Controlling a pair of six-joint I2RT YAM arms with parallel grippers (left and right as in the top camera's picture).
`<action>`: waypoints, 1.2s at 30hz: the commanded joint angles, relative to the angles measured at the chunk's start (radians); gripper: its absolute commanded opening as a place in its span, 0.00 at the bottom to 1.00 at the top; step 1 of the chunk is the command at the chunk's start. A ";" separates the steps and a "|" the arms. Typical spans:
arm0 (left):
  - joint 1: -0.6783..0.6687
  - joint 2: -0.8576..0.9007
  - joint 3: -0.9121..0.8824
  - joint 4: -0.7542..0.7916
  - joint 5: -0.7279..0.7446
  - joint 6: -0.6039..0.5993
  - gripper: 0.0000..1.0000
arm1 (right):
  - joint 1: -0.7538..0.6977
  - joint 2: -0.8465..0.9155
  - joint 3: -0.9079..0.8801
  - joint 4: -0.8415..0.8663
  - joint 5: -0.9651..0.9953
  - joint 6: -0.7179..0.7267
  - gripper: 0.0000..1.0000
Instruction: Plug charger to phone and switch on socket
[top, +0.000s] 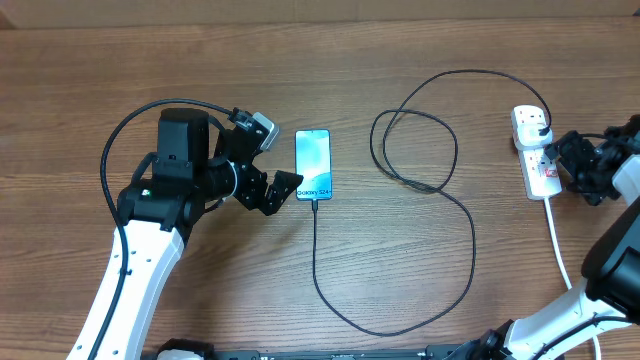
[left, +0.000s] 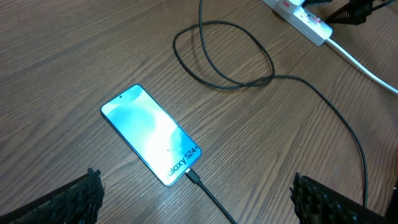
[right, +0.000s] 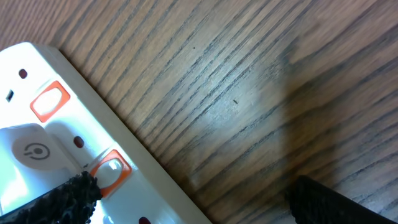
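Table (top: 300, 60): the wood-grain top fills the overhead view, with its far edge along the top of the picture. The broadest bare stretch runs along that far side. Another lies between the phone and the near edge, crossed by one line of cable.
Left arm (top: 150, 200): black and white, it reaches in from the near left corner toward the middle.
Right arm (top: 615, 250): white, it enters at the right edge with its wrist bent over the socket.
Charger (top: 470, 240): the thin black cable leaves the phone's near end and runs toward the near edge. It sweeps round to the right, climbs, crosses itself in a loop at mid-table and arcs to a white plug (top: 543, 127) seated on the socket's far end.
Socket (top: 533, 150): the white power strip lies near the table's right edge, long axis far-to-near. Its white cord (top: 560, 250) trails from the near end. The right wrist view shows two orange-red switches (right: 50, 101).
Phone (top: 313, 163): it lies flat near the middle, screen up and lit, long axis far-to-near — the "Galaxy S24" end points at the near edge, where the connector tip (left: 193, 177) meets it.
Left gripper (top: 280, 192): it sits just beside the phone's left edge, apart from it, fingers spread wide.
Right gripper (top: 565, 165): its fingers are spread wide at the socket's right side. One fingertip (right: 68, 196) overlaps the strip beside a switch — contact cannot be told.
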 joint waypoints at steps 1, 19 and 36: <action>-0.005 0.005 0.000 0.006 0.018 0.030 1.00 | 0.043 0.047 -0.013 -0.014 -0.019 0.004 1.00; -0.005 0.005 0.000 0.007 0.018 0.030 1.00 | 0.021 0.044 0.066 -0.097 -0.027 0.003 1.00; -0.005 0.005 0.000 0.018 0.019 0.030 1.00 | -0.020 0.044 0.133 -0.096 -0.021 0.004 1.00</action>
